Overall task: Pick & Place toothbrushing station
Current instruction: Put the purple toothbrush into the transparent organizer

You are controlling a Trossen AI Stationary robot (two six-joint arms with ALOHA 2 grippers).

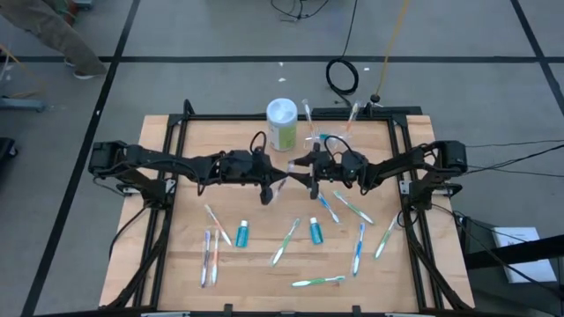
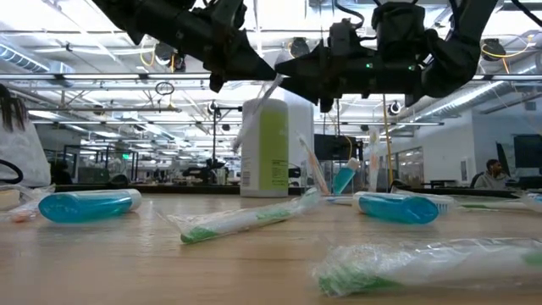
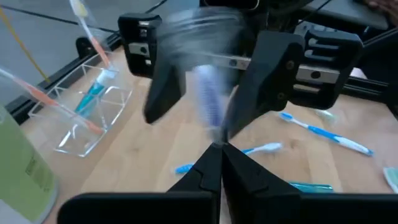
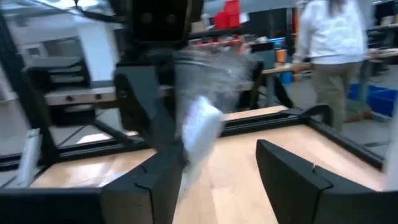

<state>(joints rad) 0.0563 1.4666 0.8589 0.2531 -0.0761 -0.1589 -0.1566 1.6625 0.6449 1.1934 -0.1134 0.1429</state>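
1. Across the wooden table point(image 1: 189, 264), seen from above, my two arms meet near the centre, the left reaching in from nine o'clock and the right from three o'clock.
2. At twelve o'clock from the meeting point stands a pale green bottle point(image 1: 282, 124) with a white cap, upright near the far edge.
3. Just toward one o'clock of centre, beside that bottle, sits the toothbrushing station point(image 1: 330, 134), a clear low holder with a few brushes standing tilted in its slots; it rests on the table, apart from both my grippers.
4. My left gripper point(image 1: 269, 187) is pinched closed on a wrapped toothbrush point(image 3: 208, 102), which sticks up from the fingertips, raised off the table.
5. My right gripper point(image 1: 307, 173) faces the left one, its fingers partly open on either side of that same wrapped brush; I cannot tell whether they touch it.
6. Toward six o'clock lie loose toothbrushes scattered over the near half, among them a green one point(image 1: 318, 282), and two small blue tubes point(image 1: 242, 233).
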